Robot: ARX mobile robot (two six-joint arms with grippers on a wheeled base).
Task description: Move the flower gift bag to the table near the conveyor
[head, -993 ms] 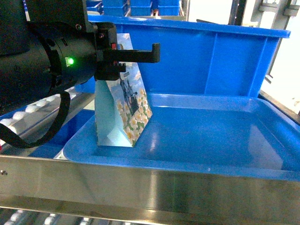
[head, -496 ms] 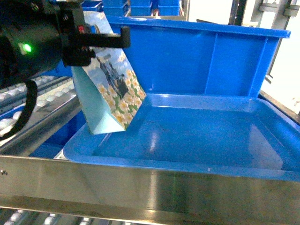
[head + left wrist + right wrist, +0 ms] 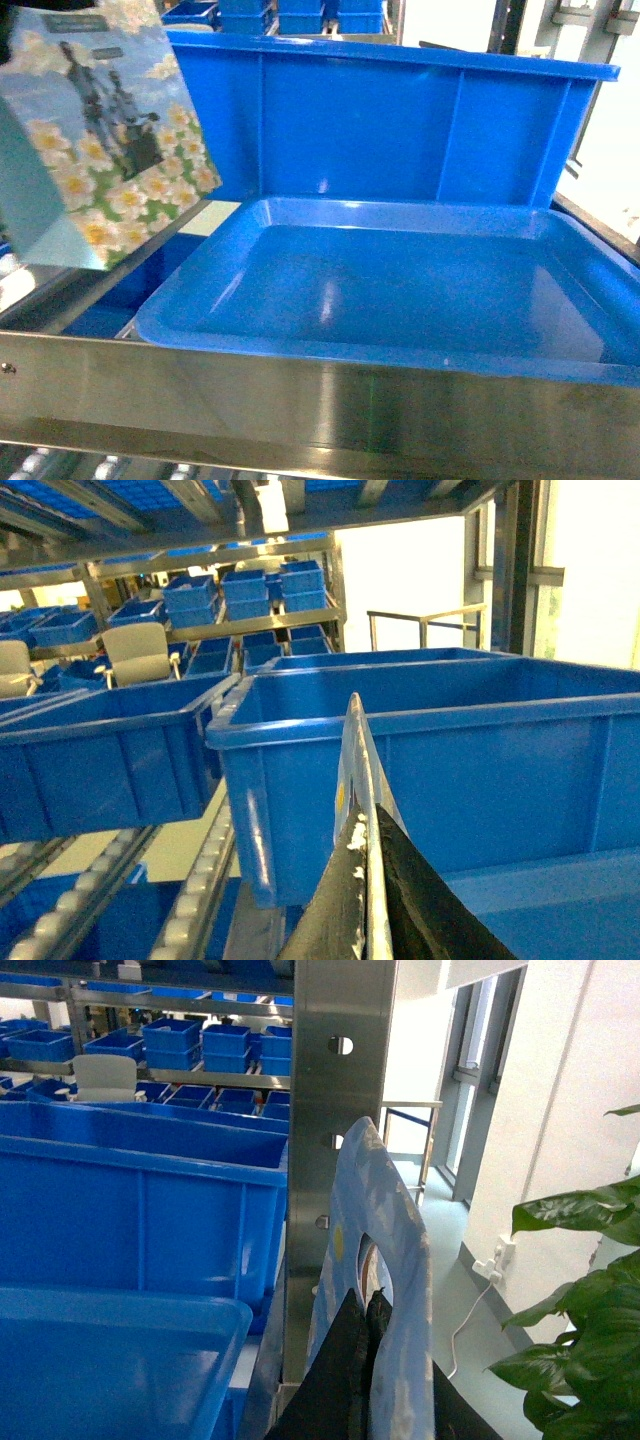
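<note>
Head view, tray: shallow blue tray (image 3: 400,300) on the steel ledge (image 3: 320,400) of the conveyor (image 3: 60,300), nothing in it.
Head view, bin: deep blue bin (image 3: 420,120) right behind the tray, interior hidden by its wall.
Head view, flower gift bag (image 3: 95,140): hanging at upper left, clear of the tray and tilted, bottom corner over the conveyor's side rail (white daisies and a dark figure group printed on the face; a pale panel near the top edge too small to read).
Head view, end effectors: only part of the left one's black fingers visible, at the upper left edge.
Left wrist view, bag: thin top edge of the flower gift bag (image 3: 362,820) rising edge-on from between the black fingers (image 3: 420,900) of the left end effector (image 3: 365,920), pressed together on it.
Left wrist view, containers: blue bin (image 3: 450,780) directly behind, another blue bin (image 3: 100,750) to its left, more stacked on far shelves (contents not visible); white rollers (image 3: 200,880) below.
Right wrist view, bag: second blue patterned gift bag (image 3: 385,1290) with a cut-out handle, pinched by the right end effector (image 3: 365,1370), black fingers (image 3: 335,1380) closed on its lower part.
Right wrist view, surroundings: blue bins (image 3: 130,1220) at left, steel upright (image 3: 340,1110) behind, green plant (image 3: 580,1300) at right.
Writing: none legible in any view.
</note>
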